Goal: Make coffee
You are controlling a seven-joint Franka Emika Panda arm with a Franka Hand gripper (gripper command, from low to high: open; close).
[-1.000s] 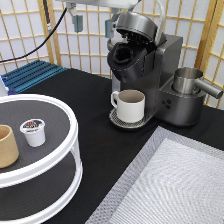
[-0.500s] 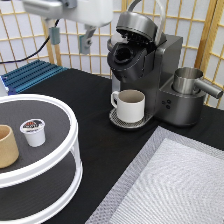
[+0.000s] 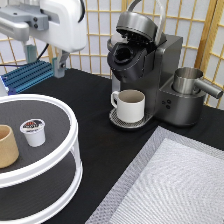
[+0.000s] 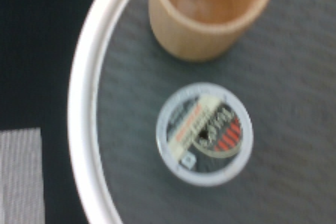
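Observation:
The coffee pod [image 3: 34, 131], white with a dark printed foil top, stands upright on the top tier of a round white tray [image 3: 71, 125] at the exterior view's left. The wrist view looks straight down on the pod [image 4: 204, 132]. My gripper [image 3: 45, 59] hangs high above the tray at the exterior view's top left, open and empty, well clear of the pod. The coffee machine [image 3: 150, 60] stands at the top centre with its lid up. A cream mug [image 3: 131, 105] sits on its drip tray.
A tan wooden cup [image 3: 6, 146] stands beside the pod on the tray and shows in the wrist view [image 4: 202, 25]. A metal pitcher [image 3: 189, 81] sits right of the machine. A grey mat [image 3: 170, 185] covers the bottom right. A blue rack [image 3: 27, 76] lies at the left.
The arm has swung from the top centre toward the exterior view's left and lower, so that it is now over the tray. The pod, cup and mug have not moved.

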